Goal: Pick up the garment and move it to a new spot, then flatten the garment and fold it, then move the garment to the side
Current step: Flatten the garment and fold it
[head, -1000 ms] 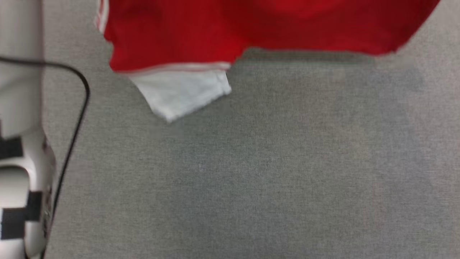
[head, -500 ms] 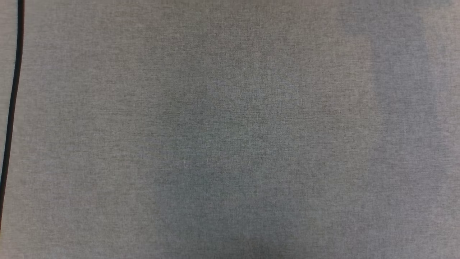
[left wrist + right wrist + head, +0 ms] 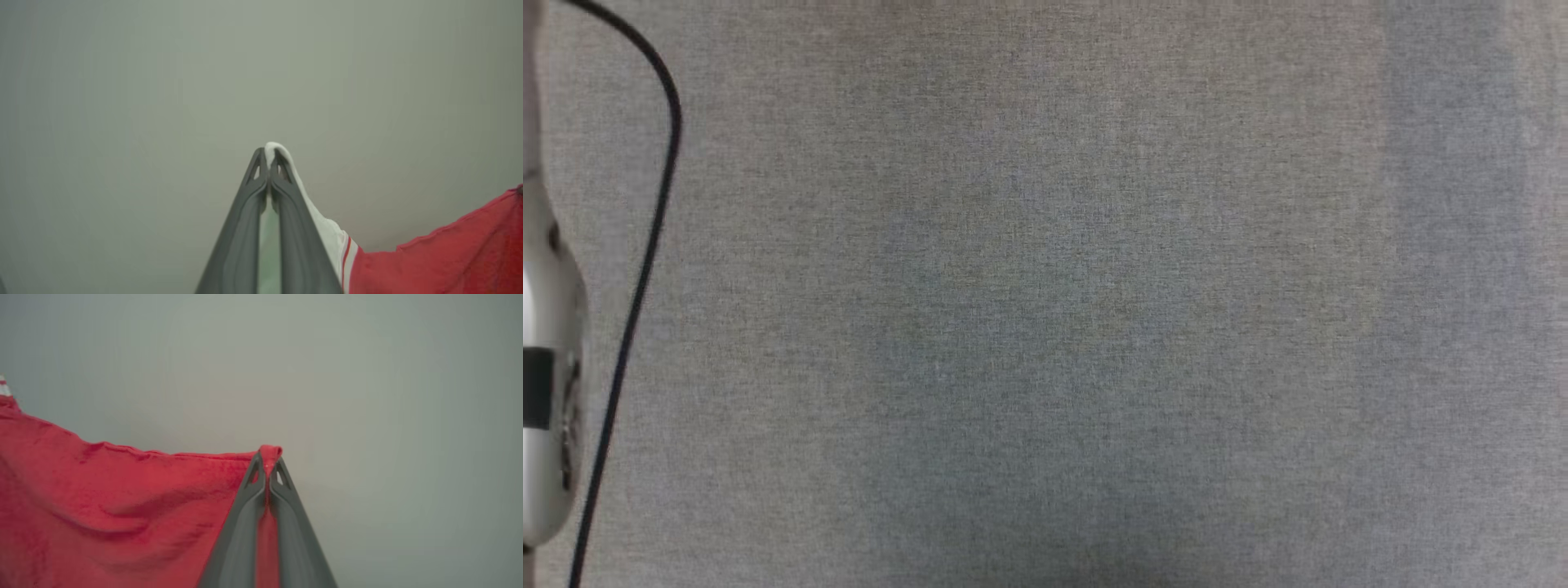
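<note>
The garment [image 3: 449, 257] is a red jersey with a white sleeve and red-white striped trim. In the left wrist view my left gripper [image 3: 268, 152] is shut on the white sleeve, whose tip pokes out above the fingertips. The red body trails off to the lower right of that view. In the right wrist view my right gripper [image 3: 267, 455] is shut on a red edge of the garment [image 3: 114, 514], and the cloth hangs spread to the left. Both grippers hold it above the grey surface. A pale forearm [image 3: 547, 367] shows at the left edge of the head view.
Grey woven cloth [image 3: 1045, 294] covers the table across the head view. A black cable [image 3: 645, 269] curves down beside the pale forearm at the left edge.
One second ago the red garment with its white sleeve hung across the top of the head view; now it is out of that view. The forearm left that view and came back at its left edge.
</note>
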